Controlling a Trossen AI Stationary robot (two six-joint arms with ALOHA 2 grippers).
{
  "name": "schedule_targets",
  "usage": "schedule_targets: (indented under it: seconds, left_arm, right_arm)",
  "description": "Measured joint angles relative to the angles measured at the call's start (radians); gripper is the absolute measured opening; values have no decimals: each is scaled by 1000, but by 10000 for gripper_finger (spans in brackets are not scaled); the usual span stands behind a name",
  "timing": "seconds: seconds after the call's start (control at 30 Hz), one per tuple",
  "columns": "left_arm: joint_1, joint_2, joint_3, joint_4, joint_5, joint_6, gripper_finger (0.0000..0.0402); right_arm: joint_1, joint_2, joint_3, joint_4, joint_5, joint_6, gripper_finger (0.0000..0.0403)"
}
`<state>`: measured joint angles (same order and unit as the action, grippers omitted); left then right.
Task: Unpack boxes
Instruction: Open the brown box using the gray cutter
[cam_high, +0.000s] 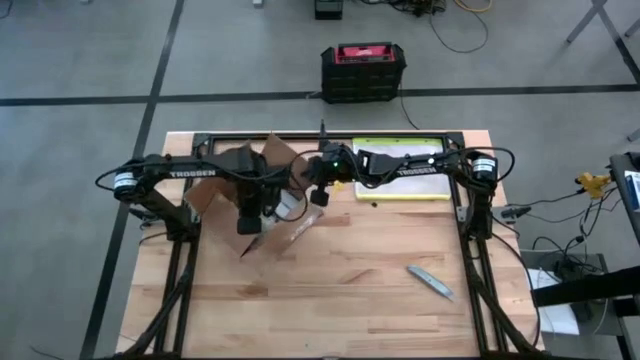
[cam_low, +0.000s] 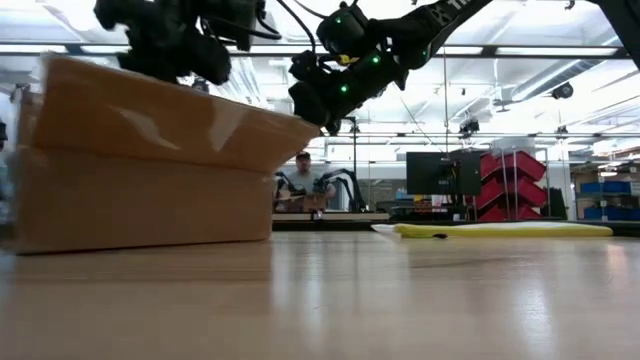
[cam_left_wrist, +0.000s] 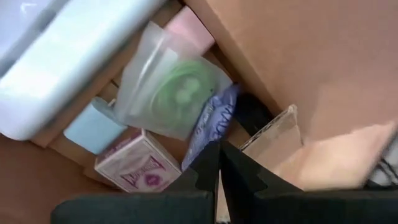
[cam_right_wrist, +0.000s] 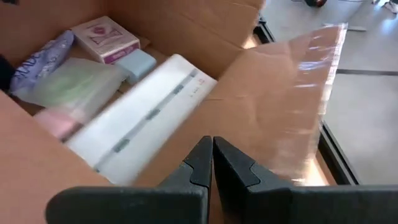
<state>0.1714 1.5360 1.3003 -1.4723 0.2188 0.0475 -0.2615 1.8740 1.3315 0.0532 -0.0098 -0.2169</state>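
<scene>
One brown cardboard carton (cam_high: 235, 185) is seen on the left half of the wooden table (cam_high: 340, 290), its flaps thrown open and strips of shiny clear tape left on one flap (cam_right_wrist: 298, 93). It is judged light and fairly stiff in the walls but floppy at the flaps, with the taped patches likely slippery; a wall edge or a bare flap root is thought the safer place to be gripped. Inside, several small goods are packed close: a long white packet (cam_right_wrist: 143, 118), a frosted bag with a green disc (cam_left_wrist: 174, 93), a pink-printed little box (cam_left_wrist: 140, 168), a pale blue block (cam_left_wrist: 93, 127) and a purple wrapper (cam_left_wrist: 214, 121). These are judged light, and the bag soft and slick. The left gripper (cam_left_wrist: 219, 165) is held over the open carton with fingers pressed together, nothing between them. The right gripper (cam_right_wrist: 211, 158) is likewise closed and empty, poised above the carton's rim.
</scene>
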Motion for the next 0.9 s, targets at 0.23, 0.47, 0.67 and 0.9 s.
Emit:
schedule_targets:
  seconds: [0.23, 0.47, 0.67, 0.9]
  left_arm:
    - [-80, -8, 29, -102, 41, -119, 0]
    - [-154, -33, 35, -100, 180, -271, 0]
    - [-279, -61, 29, -100, 247, -480, 0]
    - [-501, -128, 16, -90, 158, -795, 0]
  right_arm:
    - [1, 0, 0, 1, -1, 8, 0]
    - [33, 0, 0, 4, -152, 70, 0]
    - [101, 0, 3, 4, -148, 64, 0]
    - [119, 0, 3, -13, -42, 49, 0]
